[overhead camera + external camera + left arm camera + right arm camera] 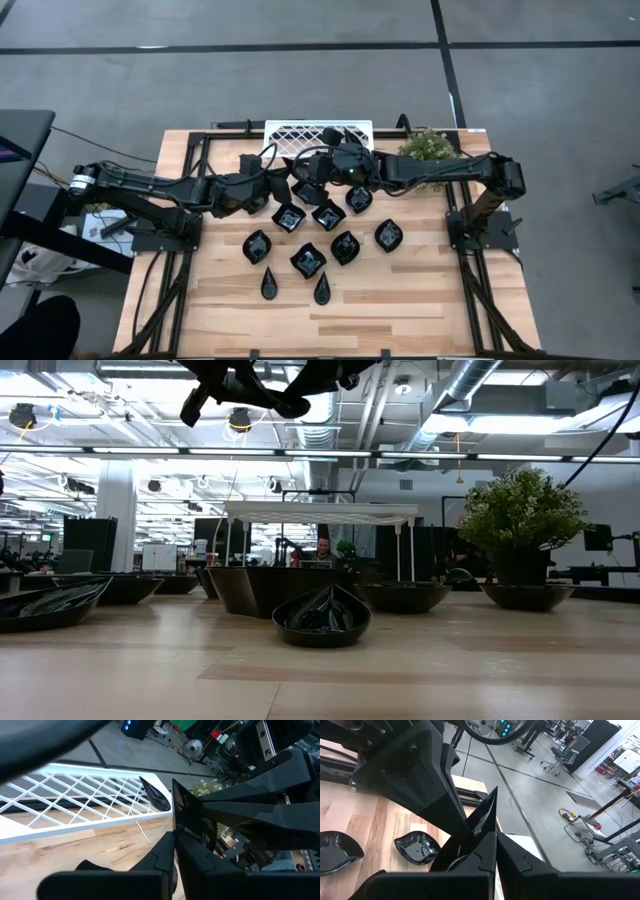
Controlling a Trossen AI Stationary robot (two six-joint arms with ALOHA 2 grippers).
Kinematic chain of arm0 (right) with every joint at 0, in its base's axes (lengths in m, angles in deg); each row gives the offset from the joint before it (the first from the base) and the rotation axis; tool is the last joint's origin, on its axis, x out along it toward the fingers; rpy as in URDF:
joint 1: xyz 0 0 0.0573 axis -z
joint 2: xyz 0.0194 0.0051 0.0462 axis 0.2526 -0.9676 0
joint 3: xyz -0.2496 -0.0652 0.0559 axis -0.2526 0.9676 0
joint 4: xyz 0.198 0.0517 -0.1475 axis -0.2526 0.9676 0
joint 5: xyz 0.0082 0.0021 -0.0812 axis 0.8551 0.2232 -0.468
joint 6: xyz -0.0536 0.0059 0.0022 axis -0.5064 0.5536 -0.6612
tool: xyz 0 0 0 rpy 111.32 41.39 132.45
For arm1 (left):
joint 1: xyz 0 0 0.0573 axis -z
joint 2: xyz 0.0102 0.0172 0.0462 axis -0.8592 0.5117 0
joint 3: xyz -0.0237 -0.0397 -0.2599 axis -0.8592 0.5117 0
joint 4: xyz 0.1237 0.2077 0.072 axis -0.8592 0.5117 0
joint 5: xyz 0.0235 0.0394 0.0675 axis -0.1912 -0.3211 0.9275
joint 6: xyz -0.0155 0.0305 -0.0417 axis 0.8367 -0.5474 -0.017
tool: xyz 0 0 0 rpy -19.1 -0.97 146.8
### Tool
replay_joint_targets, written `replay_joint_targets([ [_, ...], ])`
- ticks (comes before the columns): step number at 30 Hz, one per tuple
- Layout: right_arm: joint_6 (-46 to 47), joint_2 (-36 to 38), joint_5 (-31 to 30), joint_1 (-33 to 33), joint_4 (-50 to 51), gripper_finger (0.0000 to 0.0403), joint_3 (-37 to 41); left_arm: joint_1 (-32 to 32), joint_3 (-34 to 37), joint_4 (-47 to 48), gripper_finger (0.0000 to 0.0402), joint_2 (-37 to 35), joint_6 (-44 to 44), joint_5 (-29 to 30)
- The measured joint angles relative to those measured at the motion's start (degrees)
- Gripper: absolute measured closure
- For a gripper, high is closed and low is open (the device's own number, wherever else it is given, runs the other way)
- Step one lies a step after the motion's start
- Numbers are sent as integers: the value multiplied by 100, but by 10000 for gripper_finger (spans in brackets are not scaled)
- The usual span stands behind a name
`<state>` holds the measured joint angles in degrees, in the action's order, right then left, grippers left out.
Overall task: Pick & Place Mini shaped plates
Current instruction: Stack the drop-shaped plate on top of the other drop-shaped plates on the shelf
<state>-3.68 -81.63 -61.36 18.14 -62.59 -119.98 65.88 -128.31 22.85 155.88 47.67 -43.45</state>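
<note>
high view: the left gripper (287, 188) and right gripper (316, 180) meet nose to nose just in front of the white lattice tray (300, 133). About nine mini plates (328, 214) are spread over the desk (420, 300) right below them. If anything slips up there, it lands on that cluster.

low view: a teardrop plate (322, 616) sits closest to the camera, with more dishes in a row behind it. The arms are high up at the top edge, so it's a long drop. A potted plant (520, 520) stands off to the side, out of the way.

left wrist view: the left one looks clenched on a thin glossy held plate (181, 817) that's standing on edge, with the right arm's fingers crowding in on it. One dish (156, 798) already lies in the tray. Two pinches on one slick rim means any small tug or twist between the arms could pop it loose.

right wrist view: the right one is clamped on the same plate's edge (487, 817), and the left arm's fingers sit right up against it.

risk, my guess: if one lets go while the other only has a sliver of rim, the plate pivots and falls. Pulling apart too early could also knock the fingers together.
</note>
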Motion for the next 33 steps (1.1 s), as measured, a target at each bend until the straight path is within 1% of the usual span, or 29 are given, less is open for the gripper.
replay_joint_targets([
  [8,2,-2,-120,-2,64,403,0,0,0,3,382,1,-4,-4],
  [10,2,-4,-122,-2,67,403,0,2,0,2,376,1,-101,-4],
  [14,1,-15,-122,-2,127,403,1,-2,-7,-9,344,-7,-155,44],
  [20,0,-15,-137,0,94,403,1,-2,-7,7,275,-7,-155,39],
  [24,3,-15,-315,17,151,403,2,9,-7,19,240,-7,-155,36],
  [28,149,-15,-321,104,295,403,2,68,-7,28,219,-7,-155,15],
  [33,180,-13,-324,259,399,403,2,166,-7,31,209,-7,-155,13],
])
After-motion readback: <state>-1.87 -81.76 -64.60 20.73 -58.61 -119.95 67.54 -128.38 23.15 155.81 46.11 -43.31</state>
